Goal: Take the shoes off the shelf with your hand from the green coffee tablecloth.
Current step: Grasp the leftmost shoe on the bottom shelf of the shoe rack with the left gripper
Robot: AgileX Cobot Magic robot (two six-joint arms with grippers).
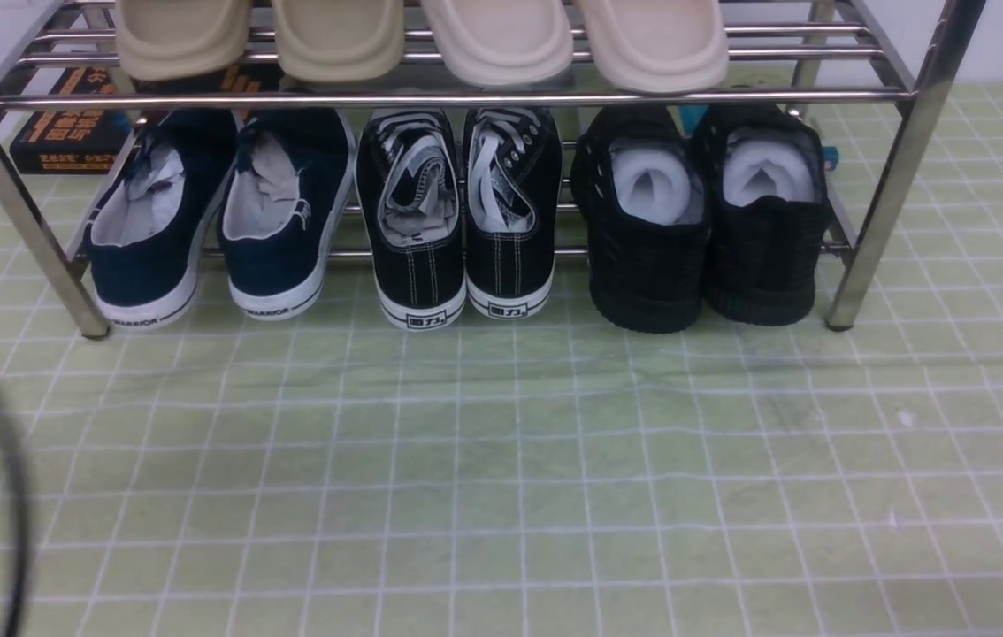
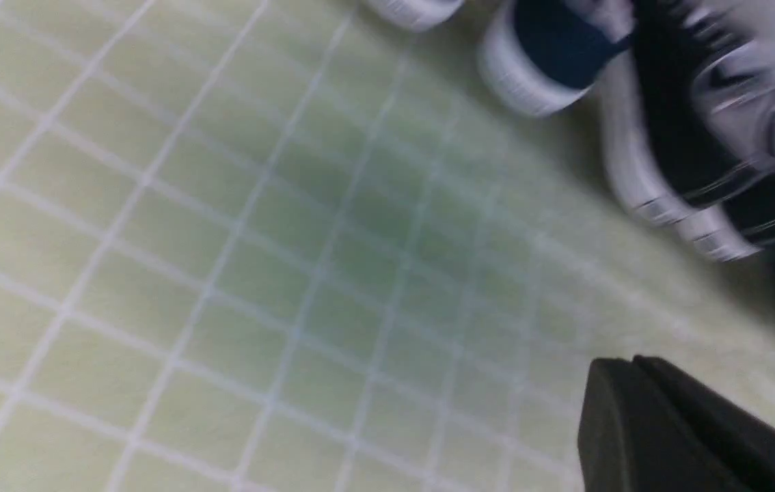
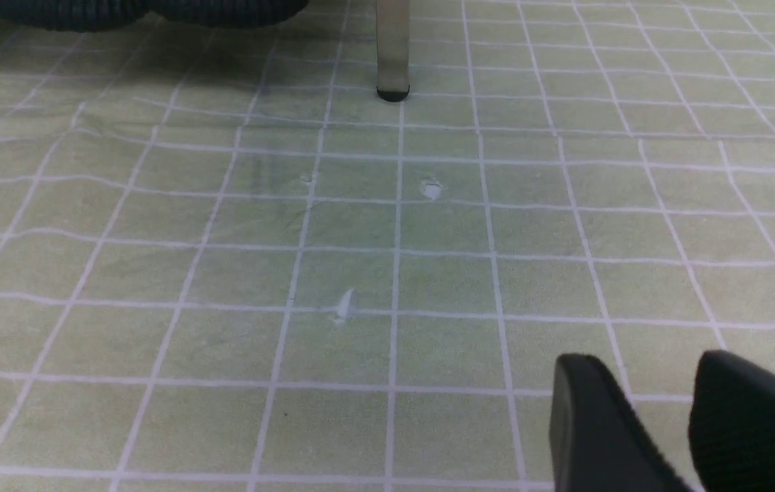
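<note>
The navy shoes [image 1: 280, 257] sit at the left end of the shelf's [image 1: 466, 97] lower tier, heels outward. They look like soft, light canvas, and the stiffer heel rim seems the best place to pinch. The wrist views show the grippers: the left gripper [image 2: 627, 362] is closed and empty, the right gripper [image 3: 640, 365] slightly parted and empty.

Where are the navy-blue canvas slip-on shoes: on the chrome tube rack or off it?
On the rack: both shoes sit on its lower tier.

The green checked tablecloth [image 1: 501, 460] is carrying the chrome shelf [image 1: 891, 203]. Its lower tier is holding navy shoes [image 1: 280, 257] on the left, black lace-ups [image 1: 417, 265] in the middle and black knit shoes [image 1: 643, 265] on the right. Beige slippers [image 1: 501, 40] are sitting above.
</note>
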